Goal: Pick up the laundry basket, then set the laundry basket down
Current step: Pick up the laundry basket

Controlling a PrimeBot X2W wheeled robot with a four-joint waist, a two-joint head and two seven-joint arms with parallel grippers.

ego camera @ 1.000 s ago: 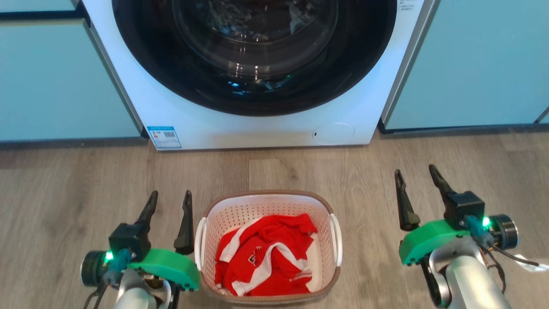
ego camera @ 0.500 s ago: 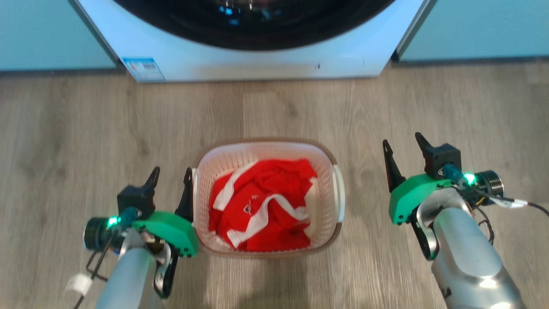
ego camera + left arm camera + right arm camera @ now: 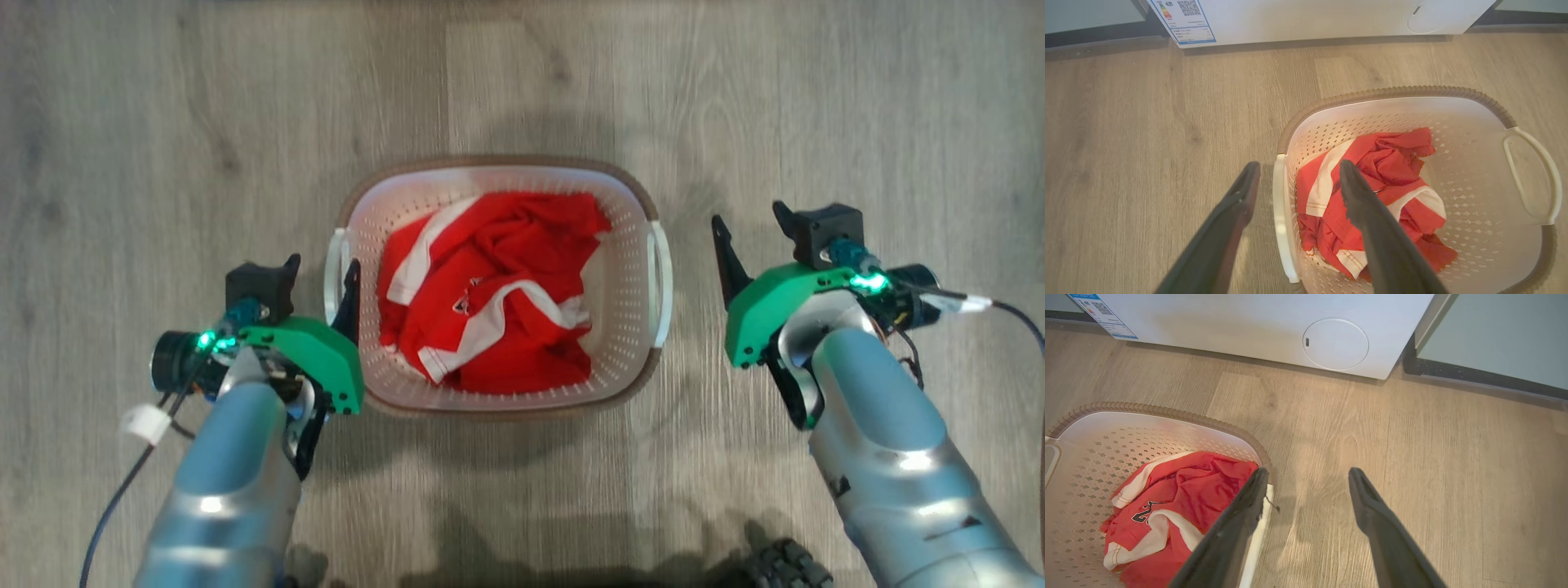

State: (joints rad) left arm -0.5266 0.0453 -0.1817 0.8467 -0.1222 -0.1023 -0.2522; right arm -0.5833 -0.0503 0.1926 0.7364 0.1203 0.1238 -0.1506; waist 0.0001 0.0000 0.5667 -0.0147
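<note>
White perforated laundry basket [image 3: 624, 327] (brown-rimmed)

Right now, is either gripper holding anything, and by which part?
Nothing is held. The left gripper stands open around the left handle of the laundry basket; the right gripper is open beside the right handle.

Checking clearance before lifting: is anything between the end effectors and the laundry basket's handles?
Nothing visible. Left end effector straddles the laundry basket's left handle; only bare floor separates right end effector from the right handle.
</note>
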